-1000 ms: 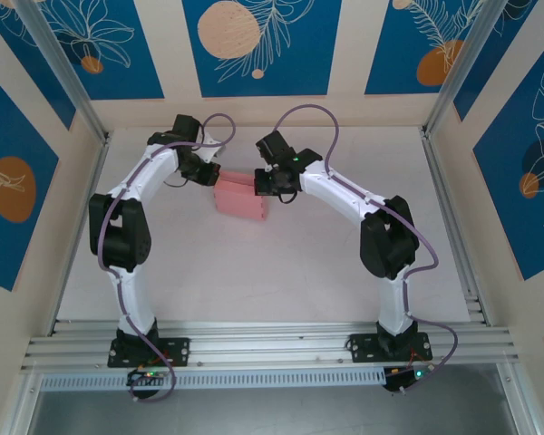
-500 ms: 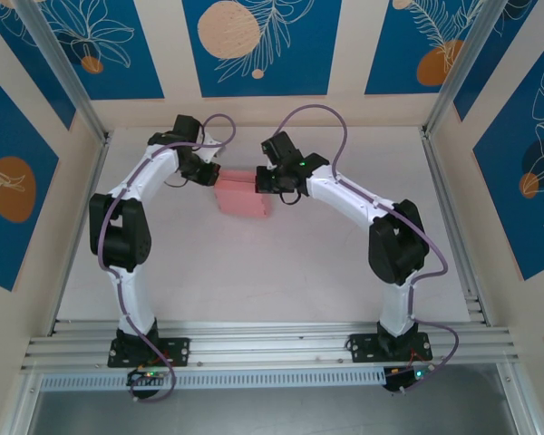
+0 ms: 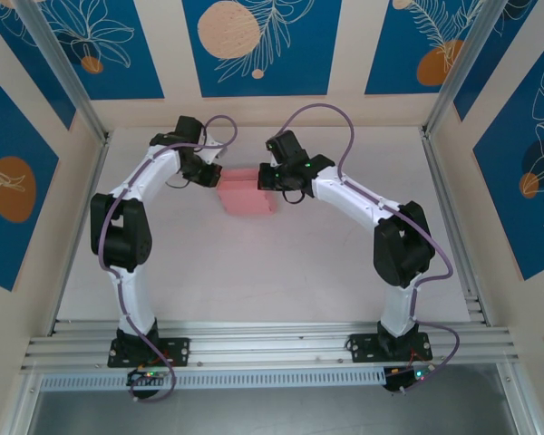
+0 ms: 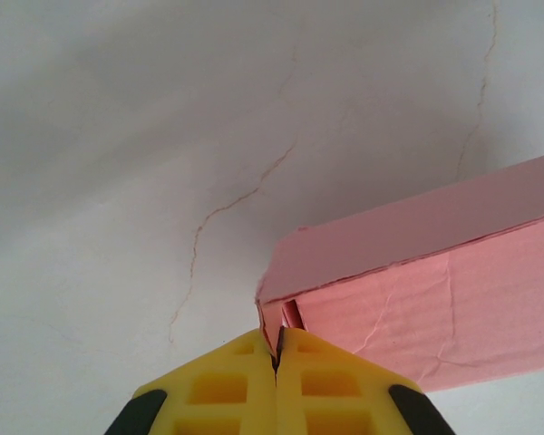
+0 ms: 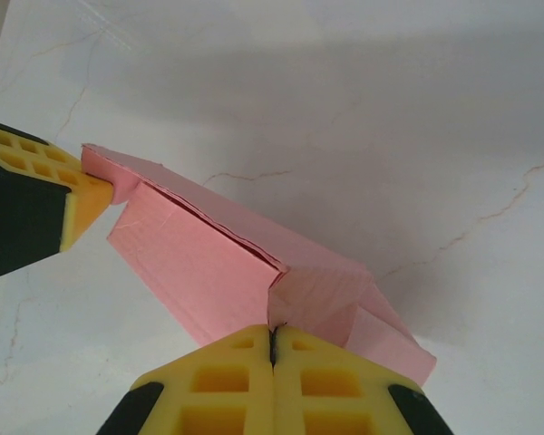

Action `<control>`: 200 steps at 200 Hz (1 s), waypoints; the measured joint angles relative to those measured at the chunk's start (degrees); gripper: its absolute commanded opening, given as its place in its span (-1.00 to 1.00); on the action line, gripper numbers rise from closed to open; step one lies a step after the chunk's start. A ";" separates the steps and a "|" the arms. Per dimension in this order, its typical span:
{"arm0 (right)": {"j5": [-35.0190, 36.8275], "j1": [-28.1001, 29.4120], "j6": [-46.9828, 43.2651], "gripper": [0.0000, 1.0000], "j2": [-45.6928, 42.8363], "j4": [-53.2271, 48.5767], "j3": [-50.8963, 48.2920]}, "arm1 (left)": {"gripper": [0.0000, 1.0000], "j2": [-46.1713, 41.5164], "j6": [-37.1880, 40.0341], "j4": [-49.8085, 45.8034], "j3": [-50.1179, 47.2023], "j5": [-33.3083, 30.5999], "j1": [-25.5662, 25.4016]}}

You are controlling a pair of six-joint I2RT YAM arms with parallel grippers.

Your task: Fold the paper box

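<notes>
1. The paper box [image 3: 247, 192], a pink card carton folded into a long rectangular shape, sits between two white robot arms near the far edge of the tabletop [image 3: 254, 272], roughly midway between its left and right edges.
2. The left pincer [image 3: 215, 174] is clenched on the box's left end. In the left wrist view its yellow fingertips [image 4: 276, 349] are pressed together on a thin flap at the box's corner [image 4: 417, 272].
3. The right pincer [image 3: 270, 181] is clenched on the opposite end. In the right wrist view its fingertips [image 5: 273, 337] are closed on a fold of card [image 5: 208, 263].
4. The tabletop is white with a marble pattern and thin dark veins, and soft shadows fall across it under the arms.
5. Cream walls [image 3: 349, 54] enclose the cell on three sides, with blue panels [image 3: 254, 45] showing orange discs and white leaf outlines.
6. Aluminium posts [image 3: 59, 68] stand at the far corners, and a slotted metal rail [image 3: 272, 344] along the near edge carries both arm bases.
</notes>
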 measured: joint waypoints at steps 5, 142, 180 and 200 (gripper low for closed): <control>0.13 0.04 -0.24 -1.00 -0.02 0.11 -0.28 | -0.91 -0.15 -0.20 0.13 -0.17 0.04 -0.02; 2.75 1.53 -4.33 -1.00 -0.66 3.78 -7.08 | 0.19 -7.37 -4.85 4.57 -9.40 1.75 -0.44; 2.78 1.62 -4.31 -1.00 -0.66 3.74 -7.04 | 0.15 -5.64 -5.16 6.16 -9.57 1.77 -0.44; 2.69 1.62 -4.28 -1.00 -0.66 3.32 -6.51 | 0.03 -4.81 -5.25 6.34 -9.57 1.77 -0.44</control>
